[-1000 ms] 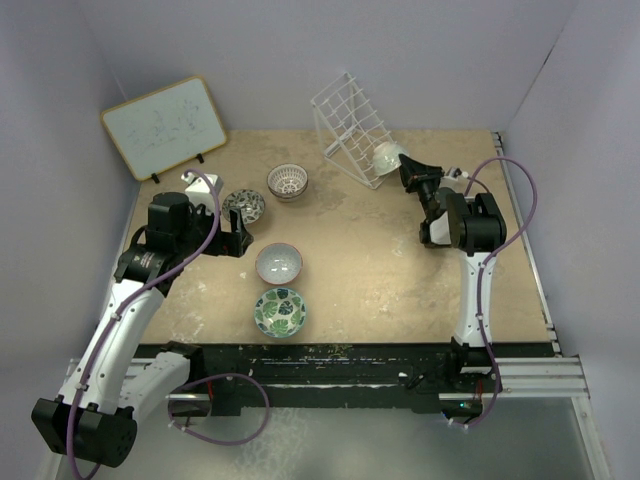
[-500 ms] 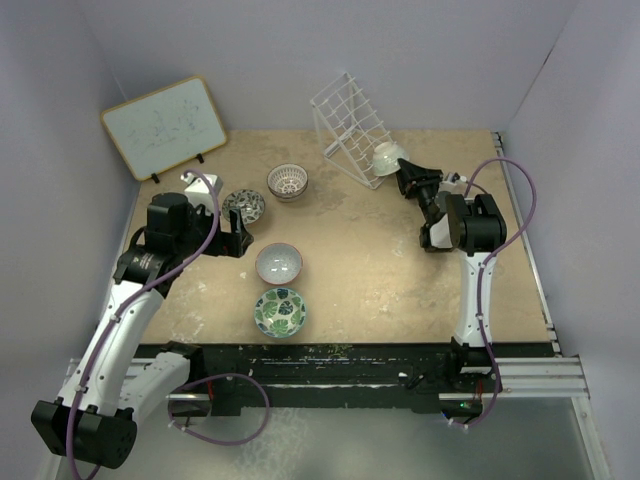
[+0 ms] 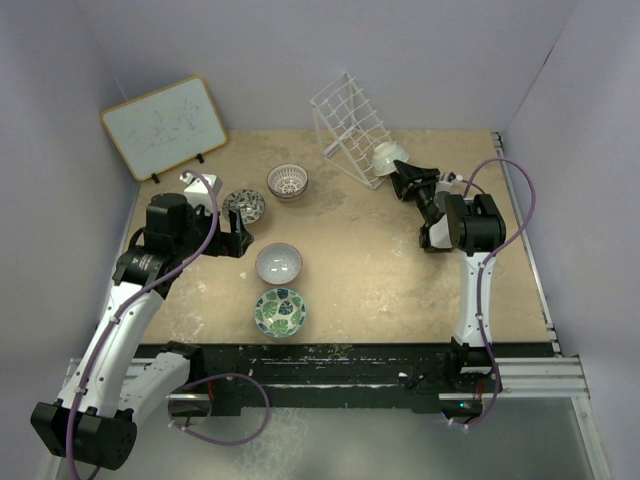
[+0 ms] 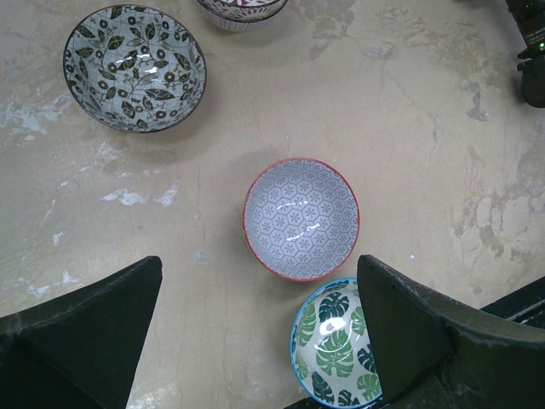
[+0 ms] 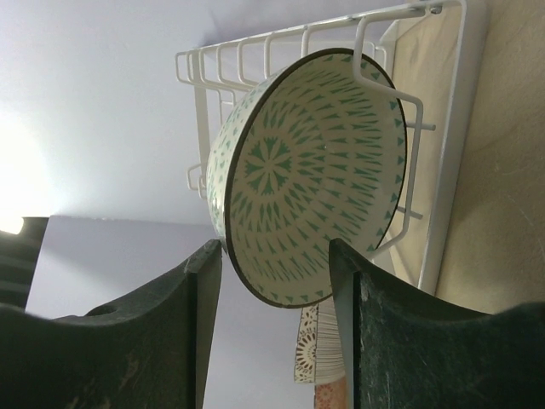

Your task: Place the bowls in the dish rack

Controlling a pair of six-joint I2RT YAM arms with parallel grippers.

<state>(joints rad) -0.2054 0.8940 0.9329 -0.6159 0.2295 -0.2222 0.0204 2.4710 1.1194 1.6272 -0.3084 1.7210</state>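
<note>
Seating the green-white bowl [image 5: 306, 179] in the dish rack [image 3: 352, 128] probably called for the right hand [image 5: 274, 256], spread wide, to withdraw gently.

Wide bare tabletop [image 3: 380, 270] in middle: easy way through. Pink-grey bowl [image 4: 301, 218] and leafy bowl [image 4: 332, 345] lie close in front of left pincer [image 3: 238, 238]; dark bowl [image 4: 134, 66], lattice bowl [image 3: 287, 181] close by too. Dish rack [image 3: 345, 118] blocks far side; green-white bowl [image 5: 306, 179] in it fills way ahead of right pincer [image 3: 404, 178].
</note>
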